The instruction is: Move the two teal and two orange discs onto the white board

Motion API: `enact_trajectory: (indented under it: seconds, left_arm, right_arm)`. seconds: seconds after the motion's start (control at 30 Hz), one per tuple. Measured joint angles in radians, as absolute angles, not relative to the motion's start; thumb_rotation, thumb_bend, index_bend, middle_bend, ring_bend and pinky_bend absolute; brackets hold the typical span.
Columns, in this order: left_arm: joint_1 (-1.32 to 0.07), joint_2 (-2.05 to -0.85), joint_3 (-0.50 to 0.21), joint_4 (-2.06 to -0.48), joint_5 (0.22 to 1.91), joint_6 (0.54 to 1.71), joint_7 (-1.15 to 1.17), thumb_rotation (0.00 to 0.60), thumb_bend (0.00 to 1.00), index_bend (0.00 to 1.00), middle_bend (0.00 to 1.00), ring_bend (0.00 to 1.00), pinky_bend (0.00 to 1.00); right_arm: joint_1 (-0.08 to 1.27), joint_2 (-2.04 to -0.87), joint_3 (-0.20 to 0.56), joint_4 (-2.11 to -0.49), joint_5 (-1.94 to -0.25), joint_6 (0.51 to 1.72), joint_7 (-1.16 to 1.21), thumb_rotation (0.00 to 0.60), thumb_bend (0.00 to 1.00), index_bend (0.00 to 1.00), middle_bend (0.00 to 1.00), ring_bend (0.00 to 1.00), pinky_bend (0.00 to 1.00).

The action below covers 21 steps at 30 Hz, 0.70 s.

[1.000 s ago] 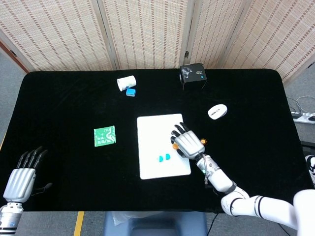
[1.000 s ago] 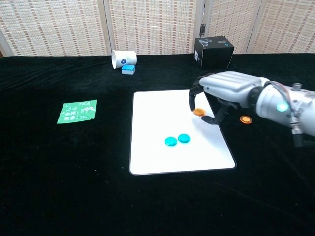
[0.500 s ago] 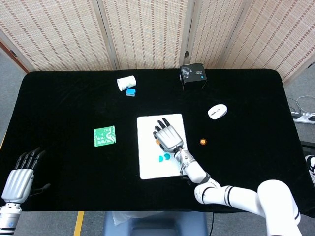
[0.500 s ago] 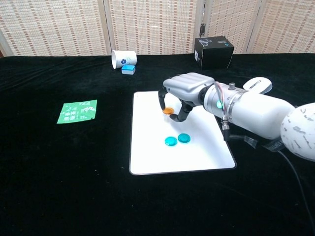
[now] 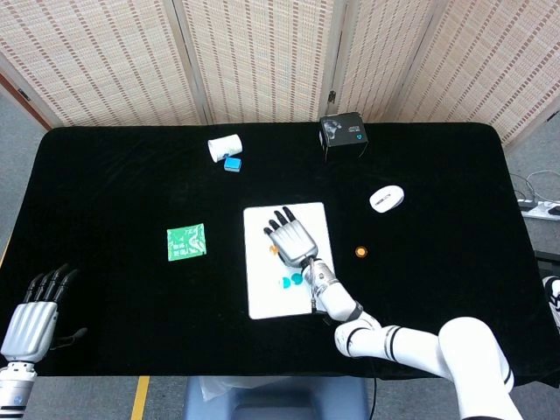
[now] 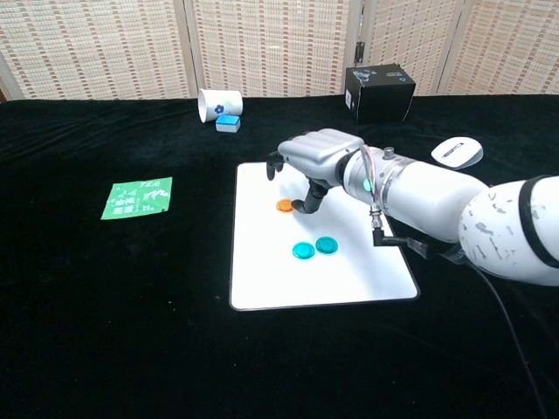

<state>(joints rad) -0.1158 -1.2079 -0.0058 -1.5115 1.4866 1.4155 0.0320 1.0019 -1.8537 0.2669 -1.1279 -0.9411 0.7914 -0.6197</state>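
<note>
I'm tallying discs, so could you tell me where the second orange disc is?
In the head view, the second orange disc lies on the black cloth, right of the white board, below the white mouse.

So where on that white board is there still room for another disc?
The white board's near edge, in front of the two teal discs, is bare, as is its near left corner. The far half is crowded: the right hand hangs over it beside an orange disc.
</note>
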Motion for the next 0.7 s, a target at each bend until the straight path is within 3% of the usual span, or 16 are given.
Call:
enact_trajectory:
  seconds: [0.17, 0.33, 0.7]
  left_arm:
    - [-0.122, -1.209, -0.008, -1.513, 1.493, 1.412, 0.033, 0.600, 0.15, 0.05, 0.01, 0.04, 0.00]
    - [-0.125, -1.208, -0.009, -1.516, 1.496, 1.412, 0.034, 0.600, 0.15, 0.05, 0.01, 0.04, 0.00]
    - [-0.128, -1.208, -0.005, -1.535, 1.518, 1.419, 0.038, 0.600, 0.15, 0.05, 0.01, 0.04, 0.00]
  right_arm:
    - [0.975, -1.810, 0.261, -1.163, -0.952, 0.822, -0.587, 0.600, 0.47, 0.25, 0.21, 0.06, 0.00]
    - [0.923, -1.740, 0.241, -1.229, -0.970, 0.875, -0.561, 0.600, 0.47, 0.32, 0.21, 0.06, 0.00]
    - [0.746, -1.567, 0.139, -1.327, -1.031, 0.968, -0.441, 0.600, 0.47, 0.34, 0.22, 0.06, 0.00]
